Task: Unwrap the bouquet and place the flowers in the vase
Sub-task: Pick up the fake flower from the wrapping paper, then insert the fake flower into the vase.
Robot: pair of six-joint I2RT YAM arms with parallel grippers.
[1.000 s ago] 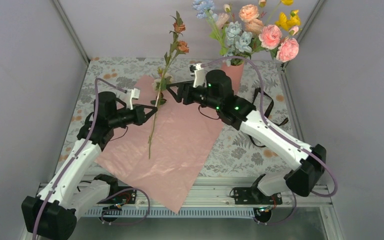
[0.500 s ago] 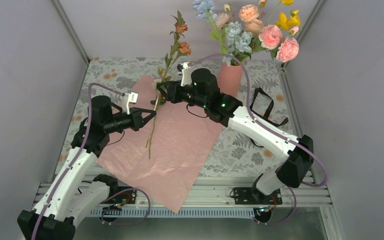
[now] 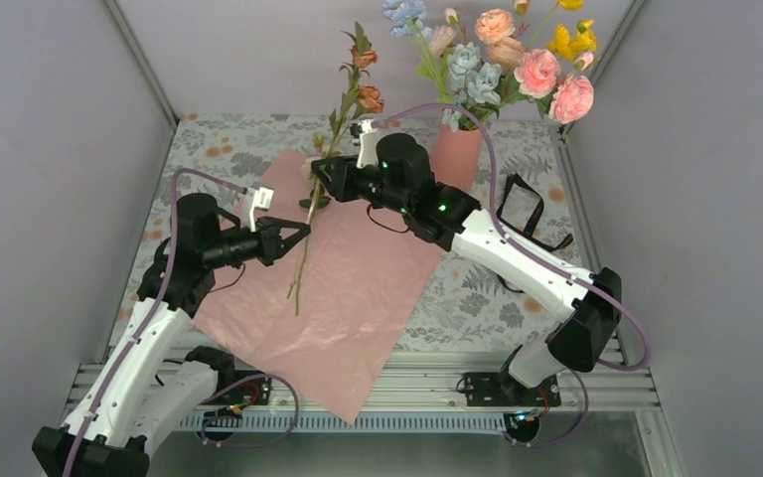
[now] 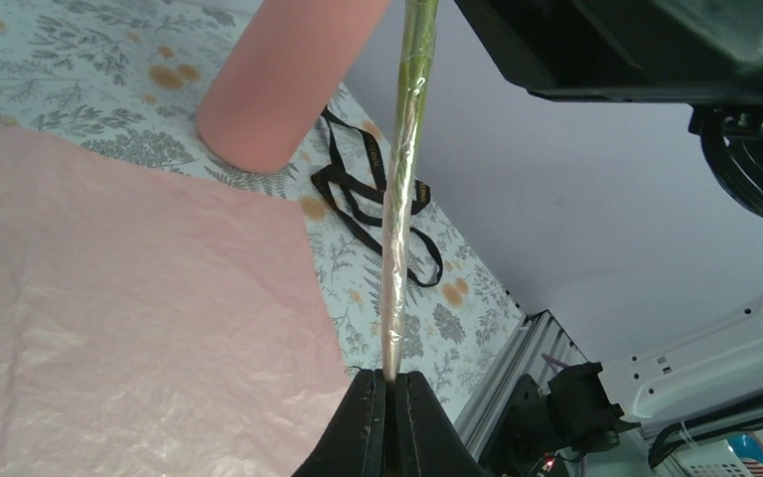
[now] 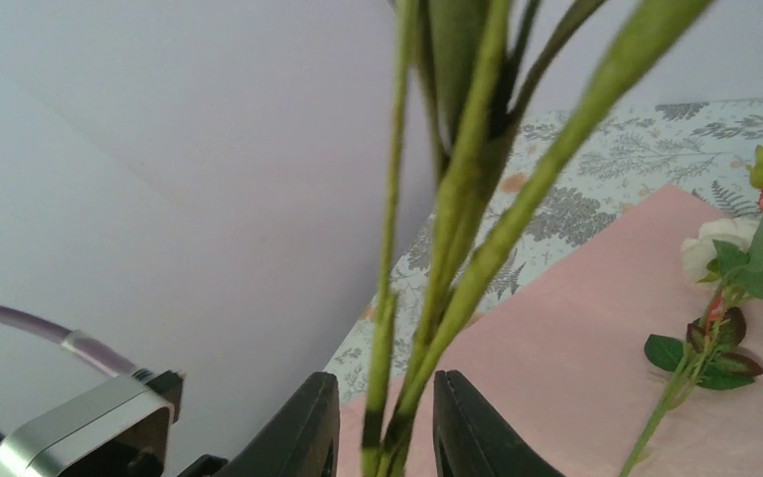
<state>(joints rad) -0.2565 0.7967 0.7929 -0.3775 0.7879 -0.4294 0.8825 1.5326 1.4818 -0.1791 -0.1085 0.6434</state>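
A long green-stemmed flower (image 3: 341, 107) with orange blooms stands upright over the pink wrapping sheet (image 3: 358, 288). My left gripper (image 3: 303, 230) is shut on its lower stem (image 4: 397, 199), and the stem's end pokes out below. Higher up, my right gripper (image 3: 316, 178) is open, its fingers (image 5: 313, 422) on either side of the green stalks (image 5: 457, 229) with a gap left on each side. The salmon vase (image 3: 457, 151) stands at the back right and holds several flowers (image 3: 502, 60). A white flower (image 5: 720, 243) lies on the sheet.
A black ribbon (image 3: 522, 214) lies on the floral tablecloth (image 3: 477, 298) right of the vase. Grey walls close in the sides and back. The sheet's near corner hangs over the metal rail (image 3: 417, 393) at the table's front edge.
My right gripper has moved slightly left beside the flower's stem and its jaws have narrowed. The left arm has shifted slightly, still gripping the stem.
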